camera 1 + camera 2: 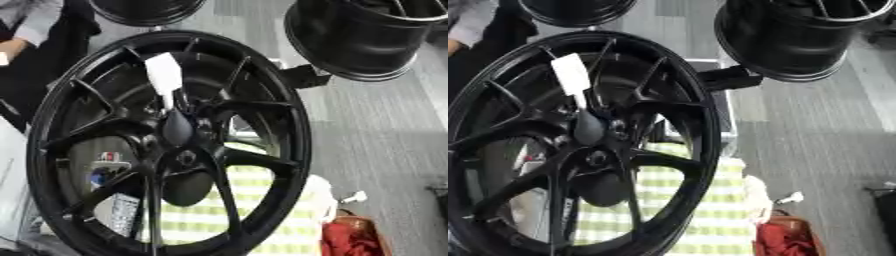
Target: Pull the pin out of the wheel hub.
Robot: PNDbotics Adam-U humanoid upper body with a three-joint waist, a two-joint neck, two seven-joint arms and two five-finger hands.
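A large black spoked wheel hub (166,145) lies face up and fills the left of both views. A white flat tag (164,74) sits over its upper spokes. A thin stem runs down from the tag to a dark rounded piece (178,127) just above the hub's centre (185,158); this looks like the pin. I cannot tell how deep it sits in the hub. Neither of my hands shows in either view.
Two more black wheels stand behind, one at the top right (363,37) and one at the top edge (144,11). A green-and-white checked cloth (262,215) lies behind the spokes. A red bag (350,237) sits at the lower right on grey floor (376,130).
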